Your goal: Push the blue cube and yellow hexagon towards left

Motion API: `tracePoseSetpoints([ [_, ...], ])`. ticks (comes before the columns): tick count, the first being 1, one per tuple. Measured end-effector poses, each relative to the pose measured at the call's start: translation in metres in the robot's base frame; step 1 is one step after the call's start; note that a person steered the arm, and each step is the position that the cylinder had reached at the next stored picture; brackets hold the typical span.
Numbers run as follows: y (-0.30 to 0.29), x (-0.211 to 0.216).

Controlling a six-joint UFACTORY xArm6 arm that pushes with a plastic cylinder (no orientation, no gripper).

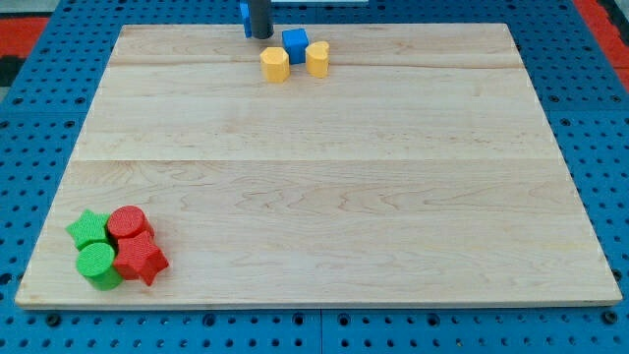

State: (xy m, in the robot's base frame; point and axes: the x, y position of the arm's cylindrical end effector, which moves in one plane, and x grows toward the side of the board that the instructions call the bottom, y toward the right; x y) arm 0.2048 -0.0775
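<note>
The wooden board (324, 197) fills most of the view, a pale plank surface lying on a blue pegboard (39, 108) dotted with holes; a strip of red shows at the view's top corners.

In the board's bottom left corner sits a tight cluster of four blocks, all touching: a green star (88, 229) at the cluster's left, a red cylinder (127, 222) beside it, a green cylinder (97, 265) below, and a red star (141, 261) at the lower right. They lie well apart from everything else.

Near the board's top edge, a little left of its middle, three blocks stand close together. The blue cube (295, 44) is nearest the top edge. The yellow hexagon (275, 65) lies just below and to the view's left of it, touching or nearly so. A yellow heart-like block (317, 59) sits just to the view's right of the cube.

My tip (260, 36) comes down at the top edge, just to the view's left of the blue cube and just above the yellow hexagon, near both; whether it touches either cannot be told. A small blue piece (244, 15) shows behind the rod. The rod has no jaws to open or close.
</note>
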Motion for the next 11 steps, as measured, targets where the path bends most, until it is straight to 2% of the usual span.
tracePoseSetpoints([
  [3, -0.009, 0.009],
  [4, 0.018, 0.002],
  [5, 0.076, -0.005],
  [6, 0.086, 0.017],
  [7, 0.053, 0.048],
  [9, -0.014, 0.073],
  [11, 0.003, 0.032],
])
